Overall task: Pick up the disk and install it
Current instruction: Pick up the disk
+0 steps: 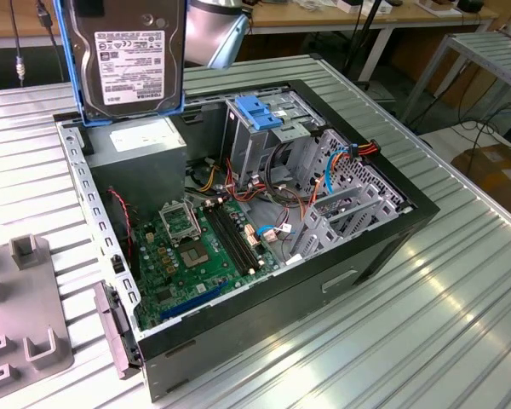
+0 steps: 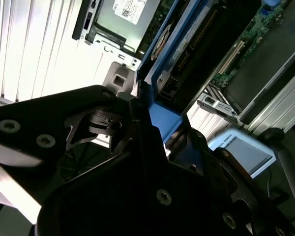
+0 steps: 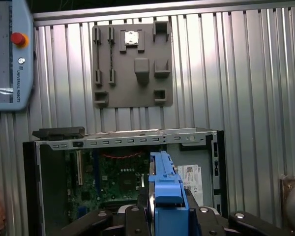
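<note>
In the exterior view, at the exterior view's left, a flat grey plastic fixture plate (image 1: 17, 307) with raised holder blocks lies on the ribbed silver metal surface (image 1: 426, 324). Just to its right, the disk (image 1: 132, 60), a flat grey metal hard drive framed by a bright blue plastic carrier rail, hangs upright in the air with its label facing the camera. It is above the corner of the open black desktop computer case (image 1: 324, 281), over the silver power supply box (image 1: 140, 149) and clear of it. Further right inside the case lie the green motherboard (image 1: 187, 247) and then the tall metal drive cage (image 1: 272, 145) with 1 blue latch on top. In the first wrist view, the black tool (image 3: 168, 214) is clenched on the disk's blue rail (image 3: 162, 172), with 1 finger on each side.
</note>
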